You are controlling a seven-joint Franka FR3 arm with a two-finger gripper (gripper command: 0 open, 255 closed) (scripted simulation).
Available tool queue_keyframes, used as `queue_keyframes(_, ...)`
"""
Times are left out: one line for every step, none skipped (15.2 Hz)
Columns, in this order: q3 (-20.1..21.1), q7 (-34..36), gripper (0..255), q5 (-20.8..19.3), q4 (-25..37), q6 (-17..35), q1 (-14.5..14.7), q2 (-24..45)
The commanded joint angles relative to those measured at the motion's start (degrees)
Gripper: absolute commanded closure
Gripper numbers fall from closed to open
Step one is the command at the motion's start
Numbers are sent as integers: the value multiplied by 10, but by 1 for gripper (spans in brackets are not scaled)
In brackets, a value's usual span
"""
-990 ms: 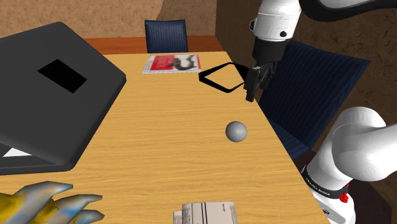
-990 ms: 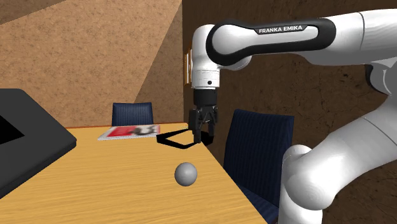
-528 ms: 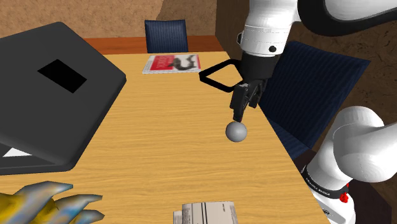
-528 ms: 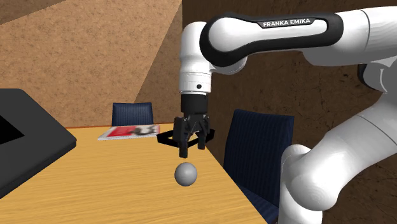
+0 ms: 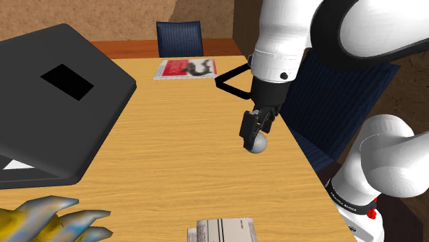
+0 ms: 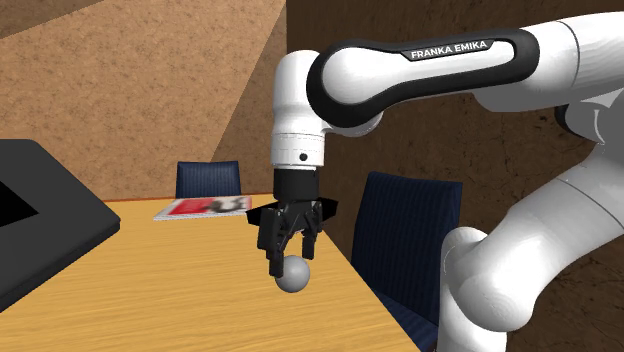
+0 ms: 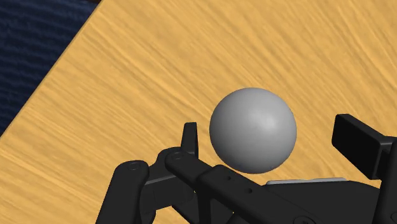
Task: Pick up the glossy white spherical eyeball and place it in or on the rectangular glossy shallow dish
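The eyeball is a plain grey ball (image 5: 258, 144) (image 6: 293, 276) (image 7: 253, 129) resting on the wooden table (image 5: 179, 151), close to the edge at the shoulder view's right. My gripper (image 5: 253, 140) (image 6: 290, 264) (image 7: 273, 147) points down over it and is open. Its fingers stand on either side of the ball, with small gaps between the ball and each finger. The dish is a black rectangular frame (image 5: 232, 81) (image 6: 259, 214) lying beyond the ball near the same edge. My arm hides part of it.
A large black case (image 5: 55, 103) covers the table at the shoulder view's left. A red-and-white magazine (image 5: 185, 68) lies at the far end before a blue chair (image 5: 179, 38). Another blue chair (image 5: 337, 103) stands beside the table edge. A yellow-blue object (image 5: 48, 220) and a white box (image 5: 221, 230) lie nearest.
My gripper has come from beside the dish toward the ball and lowered, so its open fingers now straddle the ball. The ball has not moved.
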Motion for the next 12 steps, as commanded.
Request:
queue_keyframes(7, -1, 0, 6, -18, 21, 2, 2)
queue_keyframes(7, -1, 0, 6, -18, 21, 2, 2)
queue_keyframes(7, -1, 0, 6, -18, 21, 2, 2)
queue_keyframes(7, -1, 0, 6, -18, 21, 2, 2)
queue_keyframes(7, -1, 0, 6, -18, 21, 2, 2)
queue_keyframes(7, -1, 0, 6, -18, 21, 2, 2)
queue_keyframes(7, -1, 0, 6, -18, 21, 2, 2)
queue_keyframes(7, -1, 0, 6, -18, 21, 2, 2)
queue_keyframes(7, -1, 0, 6, -18, 21, 2, 2)
queue_keyframes(7, -1, 255, 6, -18, 21, 2, 2)
queue_keyframes(7, -1, 255, 6, -18, 21, 2, 2)
queue_keyframes(7, -1, 255, 6, -18, 21, 2, 2)
